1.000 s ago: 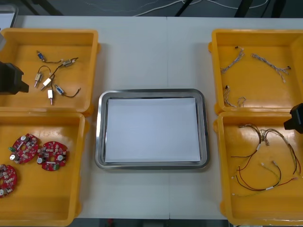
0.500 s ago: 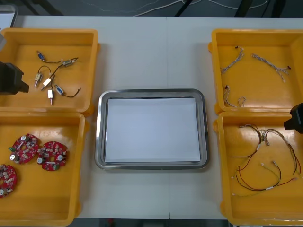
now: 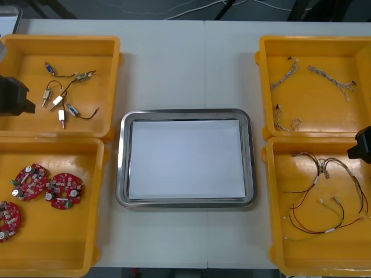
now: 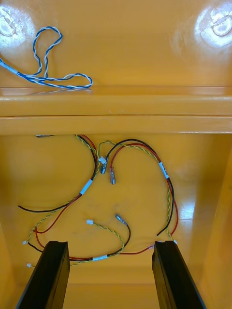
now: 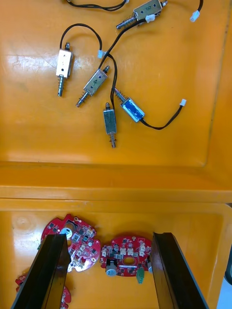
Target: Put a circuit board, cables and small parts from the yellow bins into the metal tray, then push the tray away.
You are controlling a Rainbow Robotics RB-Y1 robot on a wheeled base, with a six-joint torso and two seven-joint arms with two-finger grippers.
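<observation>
Front view: metal tray (image 3: 185, 159) sits dead centre, white inside, nothing loaded. Judgement: task is at step zero, first pick not made.

Circuit boards (image 3: 65, 191) are left of the tray, in the near-left yellow bin (image 3: 98, 202); three red round ones, two touching, one apart at the bin's outer edge. Small metal parts (image 3: 61, 95) with black leads are left of the tray in the far-left bin (image 3: 113, 87). Twisted blue and white cables (image 3: 290, 72) are right of the tray in the far-right bin (image 3: 264, 87). Red, yellow and black cables (image 3: 324, 197) lie tangled right of the tray in the near-right bin (image 3: 269, 202).

The layout looks deliberate: stock is sorted by kind, and the bins flank the tray so each arm serves its own side with a short carry inward.

Left gripper (image 5: 110, 239): fingers spread, empty, above the far-left bin, with one board (image 5: 126, 255) framed between them in the wrist view. It is not lined up for a board pick.

Right gripper (image 4: 110, 244): fingers spread, empty, above the near-right bin's cable tangle (image 4: 101, 193). Likely waiting, or staged for a cable grab.

Risk: the tangled leads may drag neighbours out together.
</observation>
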